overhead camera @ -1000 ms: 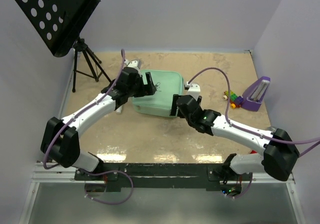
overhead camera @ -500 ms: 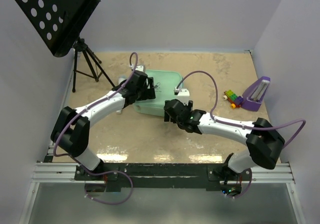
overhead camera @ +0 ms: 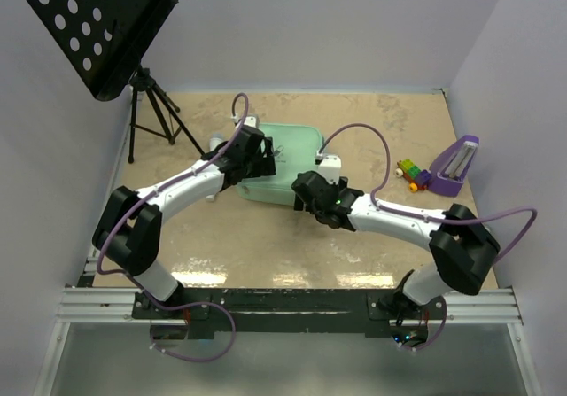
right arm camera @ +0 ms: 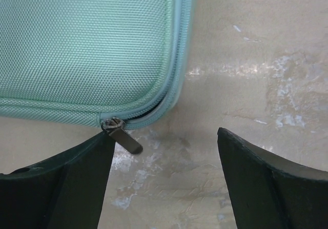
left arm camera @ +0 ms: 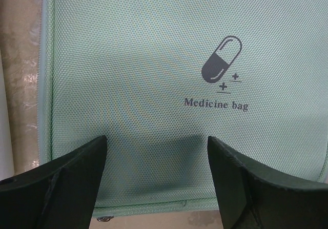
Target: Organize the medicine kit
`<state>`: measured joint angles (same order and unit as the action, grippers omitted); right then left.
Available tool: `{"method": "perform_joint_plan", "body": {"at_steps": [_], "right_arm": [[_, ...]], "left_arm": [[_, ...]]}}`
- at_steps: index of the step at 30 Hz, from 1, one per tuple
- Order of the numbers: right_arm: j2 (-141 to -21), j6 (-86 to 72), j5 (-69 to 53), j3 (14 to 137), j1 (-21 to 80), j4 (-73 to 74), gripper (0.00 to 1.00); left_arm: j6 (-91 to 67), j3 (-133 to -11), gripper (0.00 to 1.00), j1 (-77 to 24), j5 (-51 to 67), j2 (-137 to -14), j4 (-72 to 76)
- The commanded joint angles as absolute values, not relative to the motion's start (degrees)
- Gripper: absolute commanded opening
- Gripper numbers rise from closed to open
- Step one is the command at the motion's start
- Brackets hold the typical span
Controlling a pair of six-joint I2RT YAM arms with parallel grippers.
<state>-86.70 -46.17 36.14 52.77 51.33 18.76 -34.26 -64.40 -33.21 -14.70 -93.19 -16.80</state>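
- The medicine kit (overhead camera: 297,152) is a pale mint-green pouch of woven fabric with rounded corners. It lies flat and zipped on the table (overhead camera: 381,121), at mid-depth and a little left of centre.
- Its top face carries a dark capsule mark (left arm camera: 220,60) with the words "Medicine bag" (left arm camera: 216,104) printed under it (both are readable only from the left wrist camera).
- A zip runs round the kit's edge. The metal zip pull (right arm camera: 122,132) hangs off the near edge by a rounded corner, sticking out above the tabletop.
- The left gripper (left arm camera: 156,142) hangs over the kit's left part. Its two fingers are wide apart, with only fabric showing between them. Whether the tips touch the cloth cannot be told.
- The right gripper (right arm camera: 164,137) is at the kit's near right corner, low over the table. Its fingers are also spread, with nothing clamped, and the zip pull lies just beside the inner edge of the left-hand finger in that view.
- Well to the right of the kit, a few small coloured blocks (overhead camera: 410,171) lie next to a purple wedge (overhead camera: 456,166).
- At far left, a black perforated music stand (overhead camera: 89,24) rises on a tripod (overhead camera: 152,117).
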Motion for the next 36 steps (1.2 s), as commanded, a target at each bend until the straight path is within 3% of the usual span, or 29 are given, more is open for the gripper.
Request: {"method": "perform_joint_plan", "body": {"at_steps": [1, 5, 9, 25, 36], "right_arm": [[-80.17, -46.59, 39.11, 50.81, 46.77, 19.69, 0.84], [-75.33, -45.62, 38.41, 49.22, 44.65, 19.95, 0.83], [-72.60, -42.89, 37.35, 49.74, 48.76, 17.05, 0.82], [-90.17, -40.16, 38.40, 61.26, 50.63, 16.61, 0.83], [-81.57, -43.07, 33.32, 49.67, 44.57, 12.57, 0.80]], "left_arm": [[-32.25, -63.37, 0.84, -32.78, -17.14, -96.15, -20.65], [-32.26, -63.11, 0.84, -32.78, -16.88, -96.59, -20.39], [-32.43, -63.19, 0.83, -32.78, -16.08, -96.68, -20.04], [-32.34, -62.75, 0.84, -32.78, -15.65, -96.15, -19.78], [-32.26, -62.58, 0.83, -32.87, -15.64, -96.59, -19.78]]}}
